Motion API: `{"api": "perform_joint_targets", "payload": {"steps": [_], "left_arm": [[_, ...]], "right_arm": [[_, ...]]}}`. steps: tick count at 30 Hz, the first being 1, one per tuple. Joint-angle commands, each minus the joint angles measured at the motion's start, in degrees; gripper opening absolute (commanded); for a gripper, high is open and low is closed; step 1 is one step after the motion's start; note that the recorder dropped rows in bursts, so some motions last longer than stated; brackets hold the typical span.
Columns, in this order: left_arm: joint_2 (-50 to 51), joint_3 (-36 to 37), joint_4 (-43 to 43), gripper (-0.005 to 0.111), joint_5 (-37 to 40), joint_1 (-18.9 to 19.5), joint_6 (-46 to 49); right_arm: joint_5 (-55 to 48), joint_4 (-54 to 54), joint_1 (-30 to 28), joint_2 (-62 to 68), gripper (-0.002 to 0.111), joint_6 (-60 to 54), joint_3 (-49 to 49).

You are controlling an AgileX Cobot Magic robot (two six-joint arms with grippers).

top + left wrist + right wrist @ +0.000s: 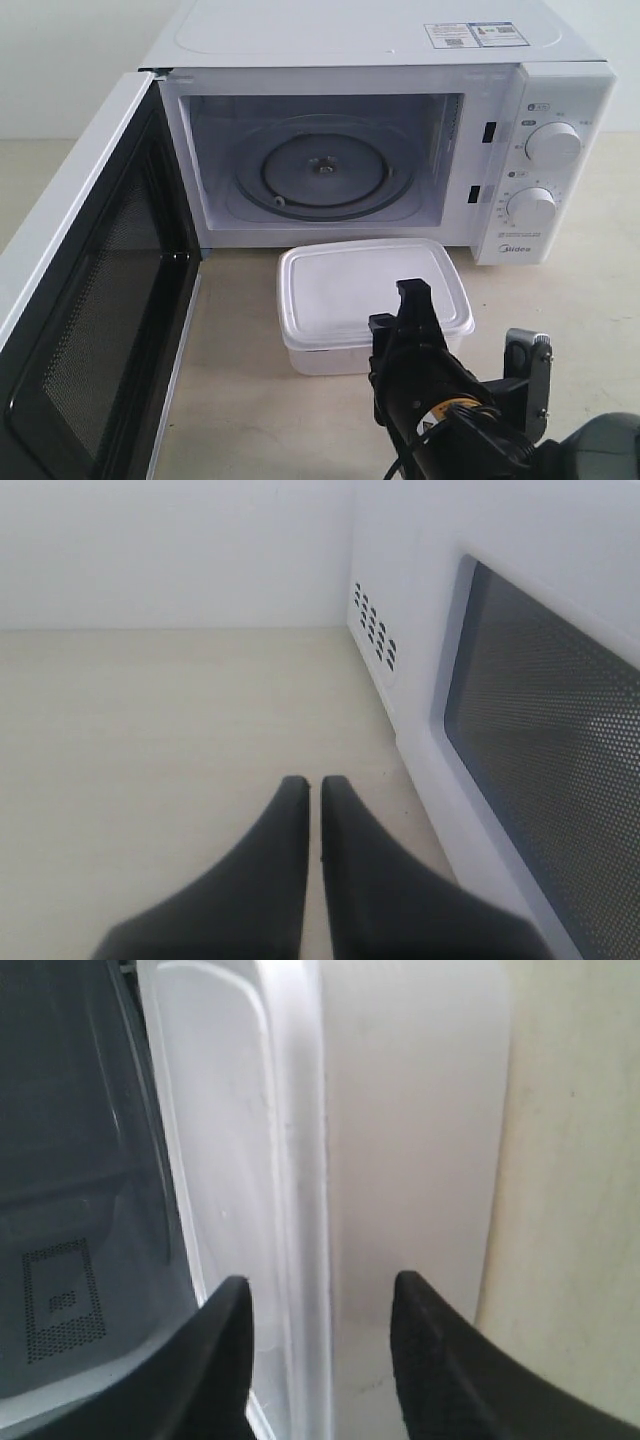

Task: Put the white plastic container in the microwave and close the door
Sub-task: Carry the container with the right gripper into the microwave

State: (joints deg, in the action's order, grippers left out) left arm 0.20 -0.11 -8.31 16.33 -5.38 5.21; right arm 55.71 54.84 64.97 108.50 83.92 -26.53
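1. The shallow white translucent plastic container with its snap-on lid sits on the pale beige tabletop, lower centre of the exterior view. It is just in front of the white countertop microwave, whose cavity holds only the round glass turntable.
2. The white side-hinged door with the dark mesh window stands swung wide at the left of the frame, so the way in is free.
3. The right gripper is at the container's near edge, lower right of the exterior view. Its claw is part open, and in the right wrist view the lid's rim and the side wall show between the two dark fingers. Whether either pad touches the plastic I cannot tell.
4. The step in hand looks like the grasp. Reach deep enough that the pads bite past the rim, then close gently. Thin plastic will likely flex, and a shallow pinch could pop the lid or let the box swing.
5. Lift only enough to clear the cavity's threshold, keep the box level, and set it centred on the turntable.
6. The left gripper, claw narrowed to a slit and holding nothing, hangs beside the door's outer face, well placed to push it shut afterwards.
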Motion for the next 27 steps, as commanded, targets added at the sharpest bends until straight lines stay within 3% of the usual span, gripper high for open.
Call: {"api": "perform_joint_targets", "payload": {"steps": [1,6,20,27], "left_arm": [[-0.2,0.1,0.1,0.004,-0.1,0.1,-0.5],[-0.2,0.1,0.1,0.004,-0.1,0.1,-0.5],[-0.2,0.1,0.1,0.004,-0.1,0.1,-0.5],[-0.2,0.1,0.1,0.004,-0.1,0.1,-0.5]], "right_arm": [[-1.2,-0.3,-0.4,0.0,0.035,-1.0,-0.4],[-0.1,-0.3,-0.4,0.0,0.000,-1.3,-0.4],[3.2,-5.0,-0.3,-0.4,0.000,-2.8,0.3],[3.2,-4.7,-0.3,-5.6,0.000,-10.8,1.9]]}}
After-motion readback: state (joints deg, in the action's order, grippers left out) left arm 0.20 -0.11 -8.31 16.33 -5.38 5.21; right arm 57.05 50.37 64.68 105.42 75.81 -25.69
